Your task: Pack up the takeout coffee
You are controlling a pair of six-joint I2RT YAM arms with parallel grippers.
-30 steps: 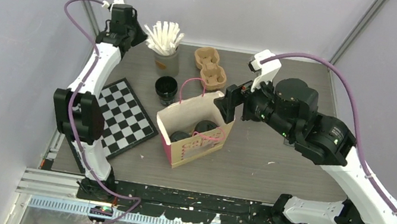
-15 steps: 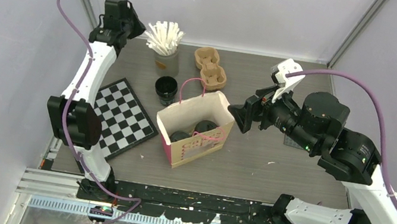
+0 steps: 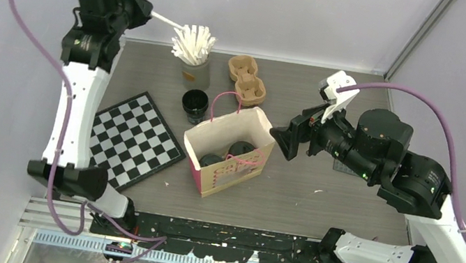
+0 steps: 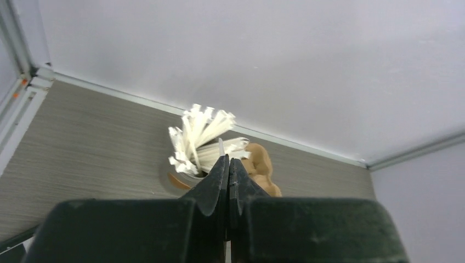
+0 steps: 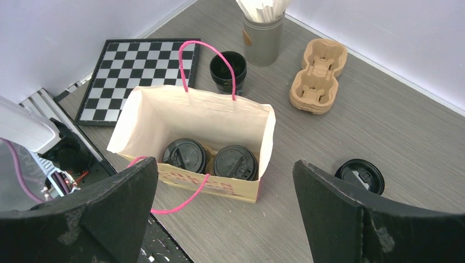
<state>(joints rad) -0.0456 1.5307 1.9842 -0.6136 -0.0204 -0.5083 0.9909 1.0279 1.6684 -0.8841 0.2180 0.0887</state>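
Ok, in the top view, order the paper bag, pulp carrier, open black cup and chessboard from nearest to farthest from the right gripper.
From the right gripper:
1. paper bag, just left of it.
2. pulp carrier, toward the back wall.
3. open black cup, beyond the bag.
4. chessboard, far left.

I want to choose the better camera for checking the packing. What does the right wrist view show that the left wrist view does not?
Only the right wrist view: the paper bag with two lidded cups inside, an open black cup, a loose lid and the checkerboard. Only the left wrist view: the left gripper shut on a white stick. Both: the grey cup of sticks and the brown cup carrier.
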